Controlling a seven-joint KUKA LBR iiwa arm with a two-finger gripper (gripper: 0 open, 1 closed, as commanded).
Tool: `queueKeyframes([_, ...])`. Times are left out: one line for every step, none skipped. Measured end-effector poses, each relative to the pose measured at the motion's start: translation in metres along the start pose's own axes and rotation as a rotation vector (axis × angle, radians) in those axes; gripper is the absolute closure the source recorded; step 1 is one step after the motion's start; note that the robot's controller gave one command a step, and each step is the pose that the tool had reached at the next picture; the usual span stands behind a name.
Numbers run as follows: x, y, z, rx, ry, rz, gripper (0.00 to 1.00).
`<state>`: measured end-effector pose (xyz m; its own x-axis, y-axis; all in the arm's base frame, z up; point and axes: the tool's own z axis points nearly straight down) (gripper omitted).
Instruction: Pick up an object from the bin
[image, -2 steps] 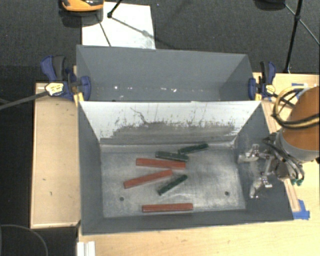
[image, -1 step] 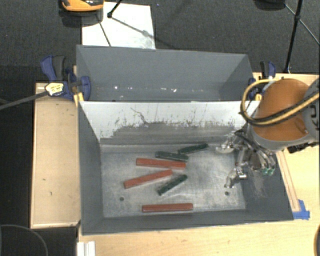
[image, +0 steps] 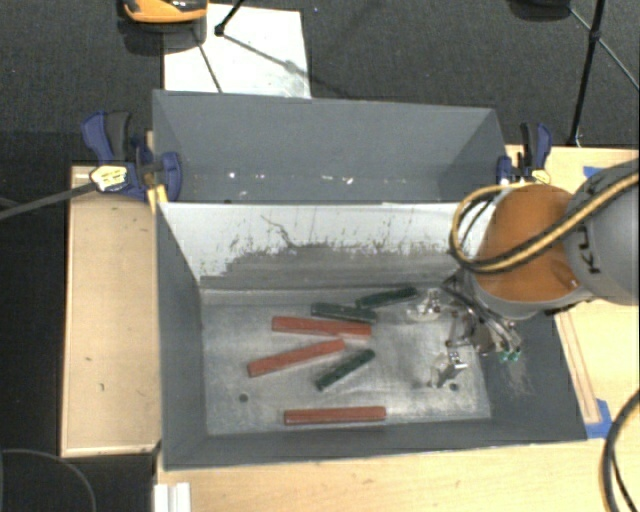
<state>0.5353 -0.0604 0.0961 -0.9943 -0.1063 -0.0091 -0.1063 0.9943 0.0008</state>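
My gripper (image: 452, 352) hung low over the right part of the grey bin (image: 180, 330), above a bare stretch of the scratched floor. Its metal parts ran together into a tangle of bright and dark bits, and I could not tell whether it stood open or shut. My orange cover (image: 520, 258) and the looped cables (image: 478, 232) bulked over the bin's right wall and hid the far right corner of the floor behind them.

All the loose things lay to my left, apart from me. Nearest was a short dark green bar (image: 345, 368), tilted, in the middle of the floor. Farther back, a second dark green bar (image: 386, 297) lay near the far wall, its right end pointing toward my wrist. I could not make out whether that end touched any part of me. A third dark green bar (image: 341, 313) lay just beside a red-brown bar (image: 322, 325), the two so close that their edges were hard to part. Another red-brown bar (image: 296, 358) lay slanted to the left of the short green one. A long red-brown bar (image: 334, 415) lay alone along the near wall. A small dark speck (image: 243, 398) sat on the left floor, too small to name.
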Motion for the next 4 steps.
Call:
queueKeyframes([-0.001, 0.030, 0.005, 0.002, 0.011, 0.149, 0.00])
queueKeyframes([-0.010, 0.048, 0.000, 0.001, 0.003, 0.293, 0.00])
queueKeyframes([-0.041, 0.063, 0.014, 0.002, 0.003, -0.006, 0.00])
queueKeyframes([-0.012, 0.105, 0.020, 0.003, -0.010, 0.319, 1.00])
